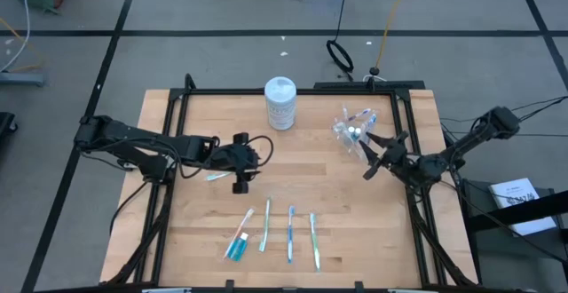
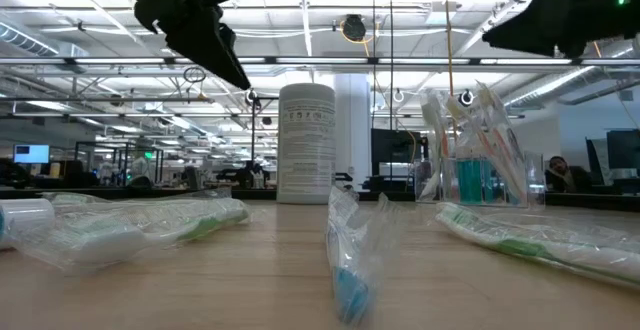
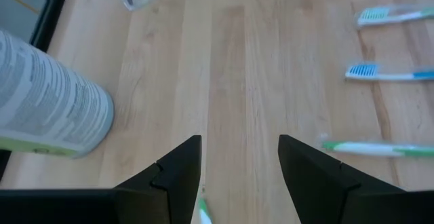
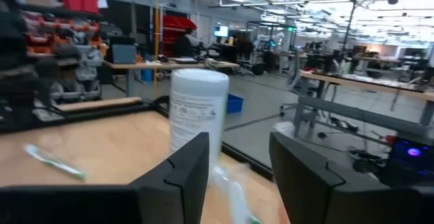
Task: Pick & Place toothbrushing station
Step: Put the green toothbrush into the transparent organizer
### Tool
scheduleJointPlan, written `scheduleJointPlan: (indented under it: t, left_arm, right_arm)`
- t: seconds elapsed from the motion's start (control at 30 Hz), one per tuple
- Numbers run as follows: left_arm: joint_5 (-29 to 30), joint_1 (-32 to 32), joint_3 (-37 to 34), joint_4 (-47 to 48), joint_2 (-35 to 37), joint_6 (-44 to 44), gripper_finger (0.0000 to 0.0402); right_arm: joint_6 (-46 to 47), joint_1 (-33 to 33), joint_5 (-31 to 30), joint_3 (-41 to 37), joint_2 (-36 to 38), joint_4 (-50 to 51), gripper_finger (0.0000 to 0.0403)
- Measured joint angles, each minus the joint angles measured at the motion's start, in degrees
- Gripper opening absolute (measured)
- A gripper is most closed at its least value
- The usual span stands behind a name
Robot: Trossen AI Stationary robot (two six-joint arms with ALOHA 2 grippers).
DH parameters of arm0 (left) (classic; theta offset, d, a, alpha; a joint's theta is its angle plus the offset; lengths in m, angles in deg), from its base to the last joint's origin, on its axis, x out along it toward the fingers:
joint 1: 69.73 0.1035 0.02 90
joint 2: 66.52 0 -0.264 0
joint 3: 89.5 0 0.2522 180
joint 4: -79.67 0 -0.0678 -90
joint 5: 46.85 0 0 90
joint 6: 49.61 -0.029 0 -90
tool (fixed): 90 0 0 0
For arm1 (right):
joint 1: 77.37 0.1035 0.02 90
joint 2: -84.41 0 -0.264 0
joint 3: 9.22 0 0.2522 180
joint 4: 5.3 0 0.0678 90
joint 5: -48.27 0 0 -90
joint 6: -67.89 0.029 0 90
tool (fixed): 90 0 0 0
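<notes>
Toothbrushes [image 1: 290,233] lay in a row at lower centre of my high view, with a tube [image 1: 237,247] at its left end; more stood in the cup [image 1: 353,131] at upper right. My left gripper [image 1: 240,163] hung mid-left, jaws apart, one brush [image 1: 216,177] beside it. My right gripper [image 1: 377,157] hovered below the cup, jaws apart. I judged a careless reach could topple the cup.

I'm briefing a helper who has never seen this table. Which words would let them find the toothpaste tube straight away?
Start at the wooden table and go to the row of toothbrushes lying side by side near the edge opposite the white canister. The teal toothpaste tube lies at that row's end on the left arm's side. It is short, flat and teal, while its neighbours are long and slim.
</notes>
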Motion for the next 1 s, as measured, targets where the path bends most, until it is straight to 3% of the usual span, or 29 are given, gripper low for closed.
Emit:
scheduleJointPlan:
  t: [0.17, 0.3, 0.47, 0.73, 1.0]
  left_arm:
    - [0.0, 0.0, 0.0, -2.5, 0.0, -0.9, 0.0202]
    - [0.0, 0.0, 0.0, -3.1, 0.0, -3.5, 0.0202]
    - [1.2, 0.0, 0.0, -2.9, 0.0, -3.3, 0.0202]
    - [4.3, 0.0, 0.0, -1.3, 0.0, 2.6, 0.0202]
    - [4.7, 0.1, 0.0, 10.2, 0.0, -0.3, 0.0202]
  right_arm:
    - [-0.2, 2.9, 0.7, 6.1, -4.9, 1.1, 0.0148]
    - [0.4, 4.0, 6.1, 11.0, -11.2, 2.4, 0.0144]
    - [7.8, 3.2, 6.3, 16.3, -19.8, 6.0, 0.0145]
    - [21.3, -0.3, 19.6, 22.3, -31.1, 14.6, 0.0142]
    - [23.2, -7.4, 29.2, 22.4, -36.9, 14.9, 0.0141]
